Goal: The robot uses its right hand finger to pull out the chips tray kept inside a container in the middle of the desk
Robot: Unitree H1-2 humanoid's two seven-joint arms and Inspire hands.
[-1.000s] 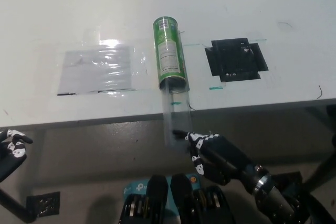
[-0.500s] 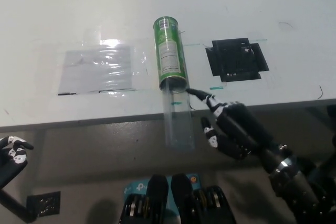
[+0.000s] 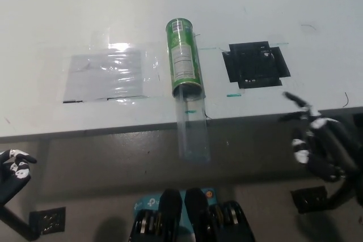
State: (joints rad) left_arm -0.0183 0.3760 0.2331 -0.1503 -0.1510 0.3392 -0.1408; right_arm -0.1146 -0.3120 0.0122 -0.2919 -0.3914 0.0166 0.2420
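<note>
Fingers: left hand (image 3: 14, 168) sits at the bottom-left corner, below the desk edge, mostly cut off, so can't tell if spread or curled. Right hand (image 3: 317, 145) is at the far right by the desk's front edge, fingers (image 3: 298, 101) spread apart, holding nothing, well clear of the tray.

Left to right on the desk (image 3: 57, 15): a clear plastic sheet (image 3: 105, 75) taped flat; the green can (image 3: 182, 58) lying on its side mid-desk, open mouth facing the robot; the clear tray (image 3: 193, 131) sticking out of that mouth, most of it past the can, its near end overhanging the desk's front edge. Right of the can, a black taped square (image 3: 255, 63), apart from it.
</note>
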